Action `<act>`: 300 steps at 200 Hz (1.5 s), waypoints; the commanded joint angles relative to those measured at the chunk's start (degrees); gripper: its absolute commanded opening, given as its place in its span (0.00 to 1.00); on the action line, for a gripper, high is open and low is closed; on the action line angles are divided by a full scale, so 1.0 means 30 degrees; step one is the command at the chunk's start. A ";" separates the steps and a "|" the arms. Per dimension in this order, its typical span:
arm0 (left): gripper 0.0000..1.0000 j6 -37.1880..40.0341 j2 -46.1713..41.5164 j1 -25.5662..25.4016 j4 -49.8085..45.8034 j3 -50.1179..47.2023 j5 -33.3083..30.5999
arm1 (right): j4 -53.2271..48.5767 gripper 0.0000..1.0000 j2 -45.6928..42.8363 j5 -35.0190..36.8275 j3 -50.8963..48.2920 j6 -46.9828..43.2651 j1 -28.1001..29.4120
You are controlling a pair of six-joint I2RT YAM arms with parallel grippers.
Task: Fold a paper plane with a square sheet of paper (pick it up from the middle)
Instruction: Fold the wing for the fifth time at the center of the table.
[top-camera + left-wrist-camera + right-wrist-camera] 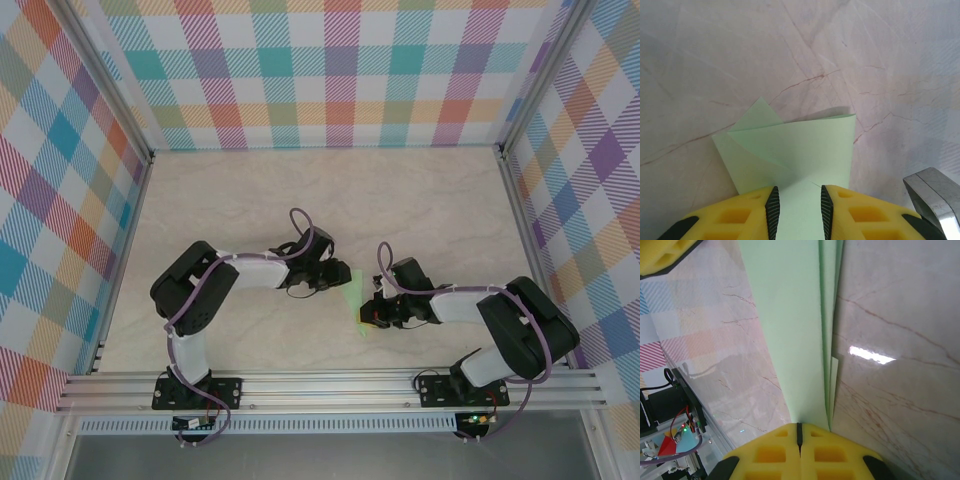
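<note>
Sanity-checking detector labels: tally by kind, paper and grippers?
square sheet of paper, pale green, partly folded: 1
grippers: 2, left gripper and right gripper
Total: 3

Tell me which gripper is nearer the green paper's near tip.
Right: the right gripper is clamped on the paper beside that tip; the left gripper straddles its far end.

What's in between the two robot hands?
The thin pale-green folded paper sheet, seen from the top camera, lies between the left hand and right hand.
</note>
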 commanded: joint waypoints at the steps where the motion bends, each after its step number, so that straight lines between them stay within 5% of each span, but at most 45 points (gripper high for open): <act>1: 0.32 0.1408 0.0789 0.0880 -0.0543 0.0818 -0.1216 | -0.2525 0.03 0.0438 0.1490 -0.0536 -0.0702 -0.0124; 121: 0.32 0.2555 0.1834 0.3104 -0.1694 0.2287 -0.0075 | -0.3158 0.03 0.0232 0.1037 -0.0237 -0.1864 -0.0424; 183: 0.33 0.2392 -0.2580 0.3152 -0.3163 0.1701 -0.1221 | -0.3282 0.04 0.0144 0.0321 0.0573 -0.2729 -0.0424; 219: 0.33 0.1442 -0.4254 0.2065 -0.2445 0.0438 -0.0917 | -0.3232 0.05 -0.0428 -0.0324 0.1103 -0.3027 -0.0424; 300: 0.30 0.1076 -0.0827 -0.0623 -0.1286 0.1227 0.0351 | -0.3281 0.07 -0.0734 -0.0244 0.1617 -0.2368 -0.0424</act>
